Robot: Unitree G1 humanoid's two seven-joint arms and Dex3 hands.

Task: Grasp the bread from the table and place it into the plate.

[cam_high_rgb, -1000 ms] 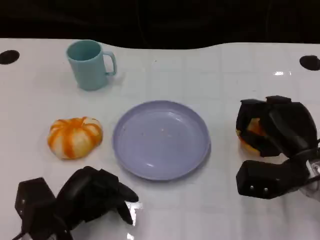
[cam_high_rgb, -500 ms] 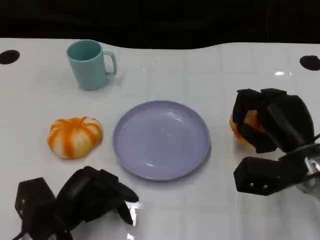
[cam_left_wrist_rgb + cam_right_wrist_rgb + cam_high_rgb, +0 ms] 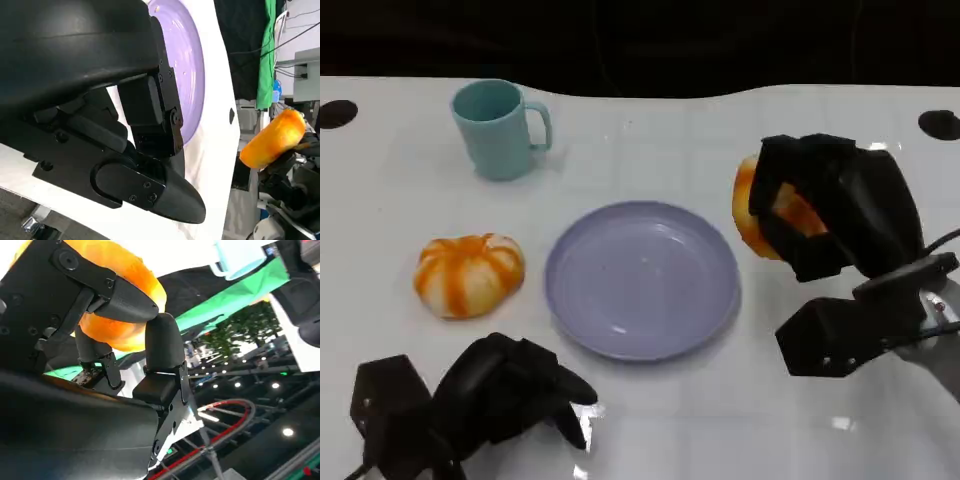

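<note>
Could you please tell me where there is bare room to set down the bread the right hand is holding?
The round lavender plate lies bare across its whole face, beside the right hand holding the orange bread. White table between the teal mug and the plate is also free. It is crowded at the near left, where the striped orange bun lies above the left hand.

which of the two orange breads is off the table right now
The bread gripped in the right hand, held beside the purple plate. The other orange-striped bread rests on the table on the plate's left side, untouched.
</note>
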